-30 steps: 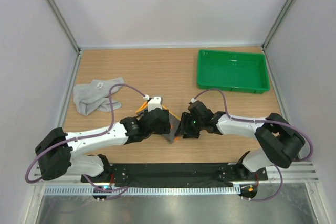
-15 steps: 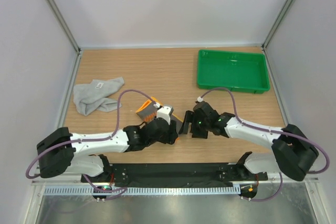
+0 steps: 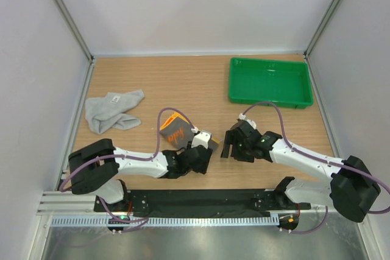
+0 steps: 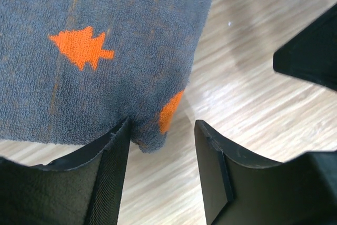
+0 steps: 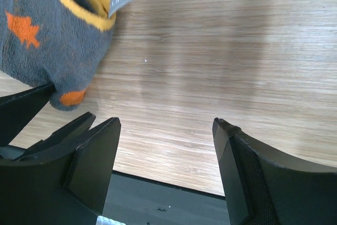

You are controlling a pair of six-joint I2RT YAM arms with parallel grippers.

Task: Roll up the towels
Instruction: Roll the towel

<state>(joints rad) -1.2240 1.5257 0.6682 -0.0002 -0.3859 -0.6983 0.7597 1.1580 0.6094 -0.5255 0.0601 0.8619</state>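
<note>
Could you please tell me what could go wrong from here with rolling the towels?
1. A corner of the patterned towel lies right by a fingertip of the closing left gripper; moving off could snag it and loosen the bundle.
2. The right gripper is open and empty, so nothing seems to pin the bundle; it may unfold.
3. Both grippers sit close together beside the towel and might collide.

We see the grey, orange-printed towel (image 4: pixel 95 51) with a corner inside the parted left gripper (image 4: pixel 162 130). Wooden table (image 4: pixel 253 104) lies beneath.
</note>
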